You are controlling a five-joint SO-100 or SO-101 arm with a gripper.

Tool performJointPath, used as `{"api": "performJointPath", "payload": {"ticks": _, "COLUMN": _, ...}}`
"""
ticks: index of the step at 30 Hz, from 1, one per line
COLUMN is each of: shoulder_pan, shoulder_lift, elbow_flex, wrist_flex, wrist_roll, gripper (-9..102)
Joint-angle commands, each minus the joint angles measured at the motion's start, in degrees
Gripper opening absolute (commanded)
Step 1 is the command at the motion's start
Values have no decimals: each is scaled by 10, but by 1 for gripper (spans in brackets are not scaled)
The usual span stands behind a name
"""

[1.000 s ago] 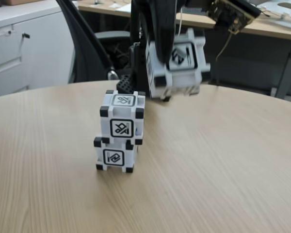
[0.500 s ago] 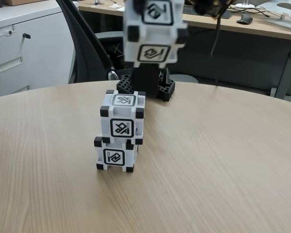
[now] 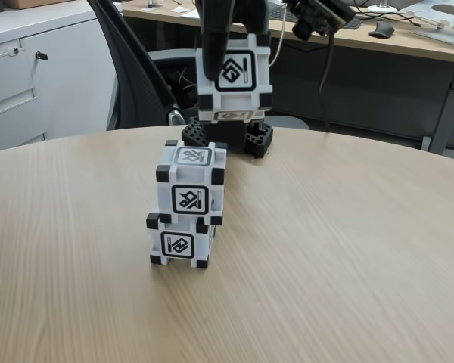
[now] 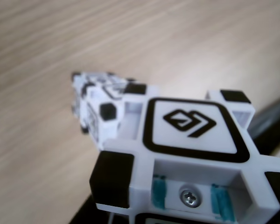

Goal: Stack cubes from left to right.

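Three cubes: two stacked on the table (image 3: 348, 249) left of centre, top cube (image 3: 190, 184) skewed slightly on bottom cube (image 3: 181, 242). Third cube (image 3: 234, 76) airborne near the far edge, tilted, symbol face toward camera, clamped by the gripper (image 3: 228, 34). White bodies, black corners.

No readable text; cubes (image 3: 188, 200) bear black-framed geometric symbols, perhaps differing per face.
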Motion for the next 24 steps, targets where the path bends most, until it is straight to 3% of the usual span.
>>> {"api": "performJointPath", "payload": {"ticks": 1, "shoulder_pan": 3, "shoulder_lift": -8, "elbow_flex": -27, "wrist_flex": 1, "wrist_roll": 2, "gripper": 0}}
{"api": "performJointPath", "payload": {"ticks": 13, "shoulder_pan": 114, "shoulder_lift": -52, "elbow_flex": -28, "wrist_flex": -5, "wrist_roll": -40, "gripper": 0}}
{"api": "performJointPath", "payload": {"ticks": 24, "shoulder_pan": 113, "shoulder_lift": -72, "elbow_flex": -28, "wrist_flex": -6, "wrist_roll": -35, "gripper": 2}}
